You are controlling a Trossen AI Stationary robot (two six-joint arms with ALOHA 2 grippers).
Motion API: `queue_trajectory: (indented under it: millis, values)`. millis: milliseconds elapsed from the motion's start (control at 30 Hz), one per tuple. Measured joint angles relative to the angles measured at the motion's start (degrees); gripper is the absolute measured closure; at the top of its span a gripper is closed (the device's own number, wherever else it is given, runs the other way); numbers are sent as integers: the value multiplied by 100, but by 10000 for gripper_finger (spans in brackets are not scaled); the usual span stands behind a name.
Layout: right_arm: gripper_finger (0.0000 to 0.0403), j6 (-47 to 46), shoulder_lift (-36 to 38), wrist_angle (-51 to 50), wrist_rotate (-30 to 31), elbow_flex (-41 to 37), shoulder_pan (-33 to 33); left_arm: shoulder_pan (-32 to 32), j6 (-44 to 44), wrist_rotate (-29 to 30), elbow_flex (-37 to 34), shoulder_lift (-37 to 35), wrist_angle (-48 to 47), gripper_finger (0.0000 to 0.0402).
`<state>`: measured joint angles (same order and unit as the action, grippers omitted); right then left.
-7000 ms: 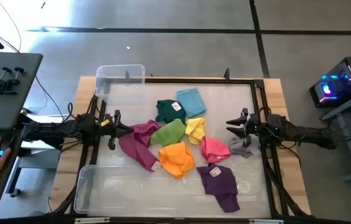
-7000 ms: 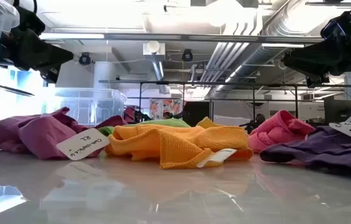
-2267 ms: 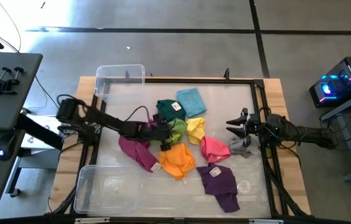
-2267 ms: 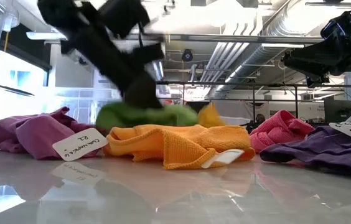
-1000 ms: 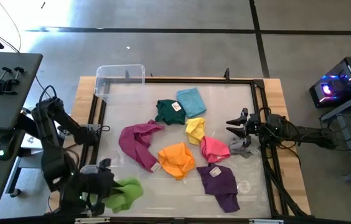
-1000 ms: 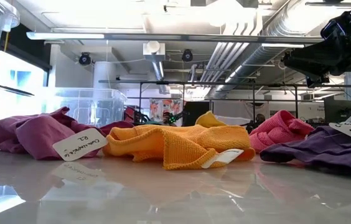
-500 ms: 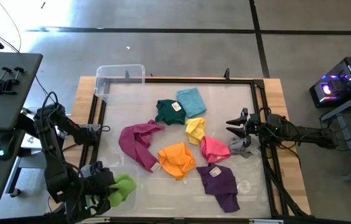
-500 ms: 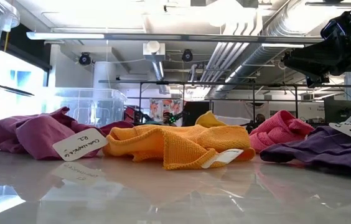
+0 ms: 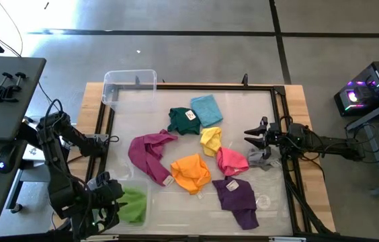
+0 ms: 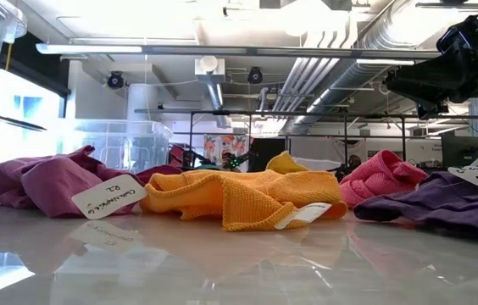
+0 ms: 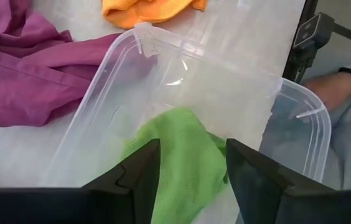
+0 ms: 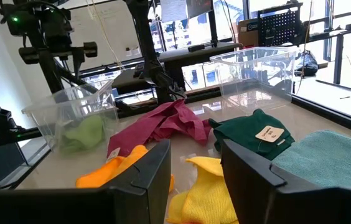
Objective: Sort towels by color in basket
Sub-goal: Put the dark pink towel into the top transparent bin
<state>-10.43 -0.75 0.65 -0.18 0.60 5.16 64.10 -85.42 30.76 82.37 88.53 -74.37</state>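
My left gripper point(image 11: 191, 180) hangs open over the clear bin point(image 9: 94, 196) at the table's near left corner. The lime towel point(image 11: 182, 163) lies bunched on the bin's floor between and below its fingers. On the table lie the magenta point(image 9: 148, 154), dark green point(image 9: 183, 119), light blue point(image 9: 207, 109), yellow point(image 9: 211, 140), orange point(image 9: 191, 172), pink point(image 9: 232, 161), purple point(image 9: 238, 199) and grey point(image 9: 262, 160) towels. My right gripper point(image 9: 251, 139) waits open above the table's right side, beside the pink and grey towels. My left gripper's open fingers point down into the bin on either side of the lime towel's upper fold point(image 11: 188, 134). Whether either finger touches the cloth, I cannot tell. The towel rests on the bin's floor.
A second clear bin point(image 9: 130, 85) stands at the far left corner. A black frame point(image 9: 280, 107) runs around the table top. White tags point(image 10: 108, 196) stick out of several towels. A person's hand and sleeve point(image 11: 340, 99) show beyond the near bin.
My left gripper has opened over the near left bin and let go of the lime towel. The towel, which hung out past the bin's right wall, has dropped and settled inside the bin.
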Motion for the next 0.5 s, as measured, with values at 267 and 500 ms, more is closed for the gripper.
queue_trajectory:
  millis: [267,500]
  values:
    - [265,1,2,0,1,-1,0,-98,835,491,0,0,-92,225]
    - [265,0,0,1,1,-1,0,-850,2206,2250,-2,-30,-99,225]
